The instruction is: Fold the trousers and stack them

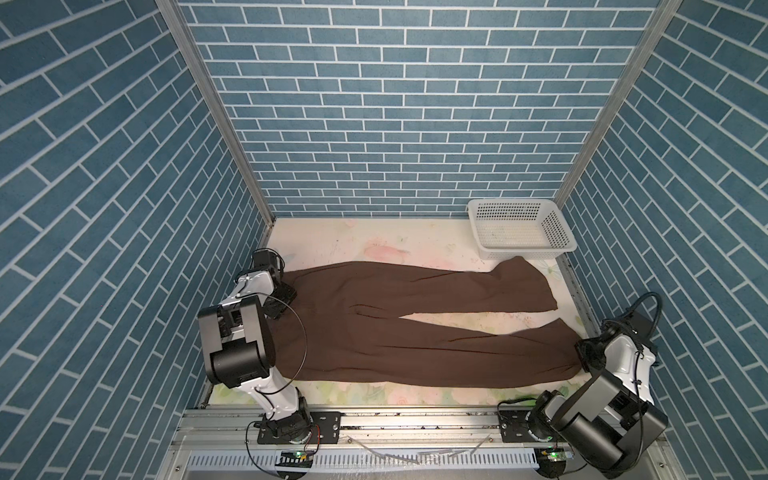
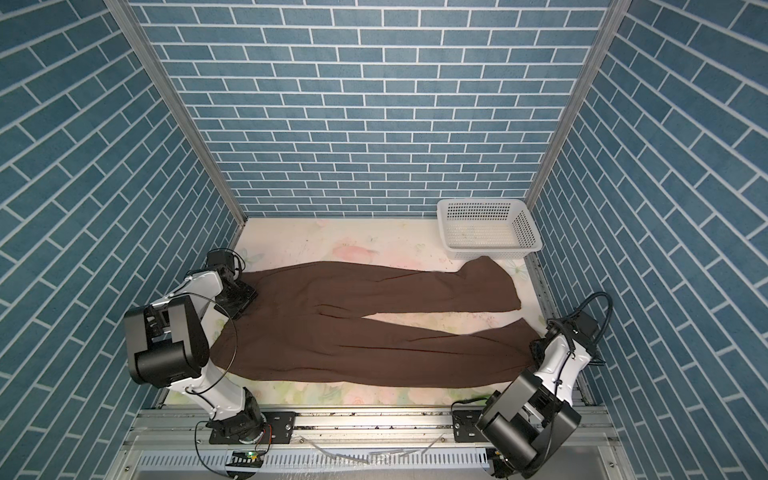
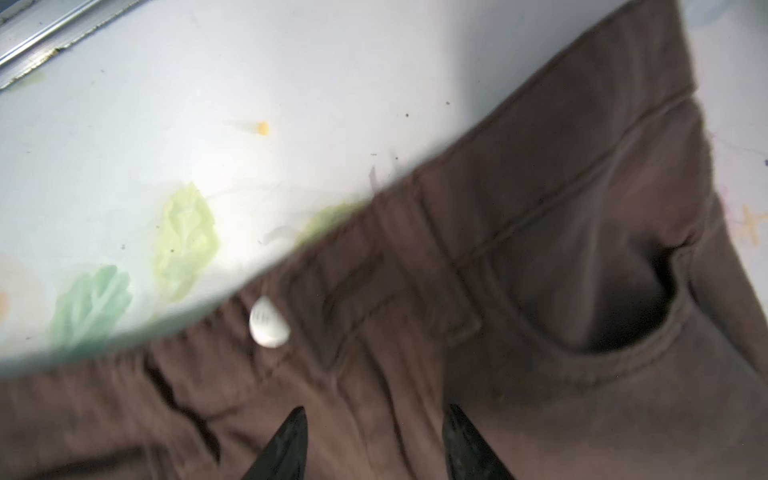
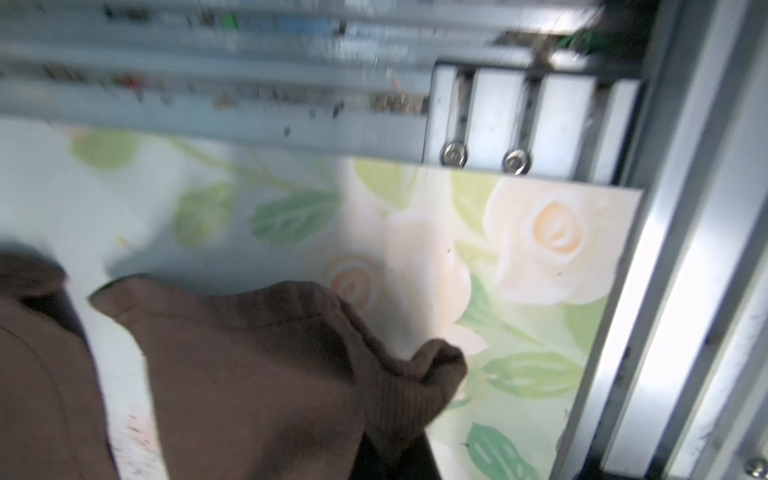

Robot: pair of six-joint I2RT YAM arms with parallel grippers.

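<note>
A floral table (image 1: 332,241) is being spanned by brown trousers (image 1: 415,332) lying flat, waist at the left, legs spreading right. A white basket (image 1: 557,228) is sitting in the far right corner, just beside the far hem. The left gripper (image 3: 374,444) is being held over the waistband, fingers moderately apart, gripping nothing. The right gripper (image 1: 584,359) is being held closed on the near hem. A white button (image 3: 269,326) is showing at the waist.

Jaws of the left gripper (image 3: 374,449) stand apart over the trousers (image 3: 540,291), near a white oval piece (image 3: 269,324).
</note>
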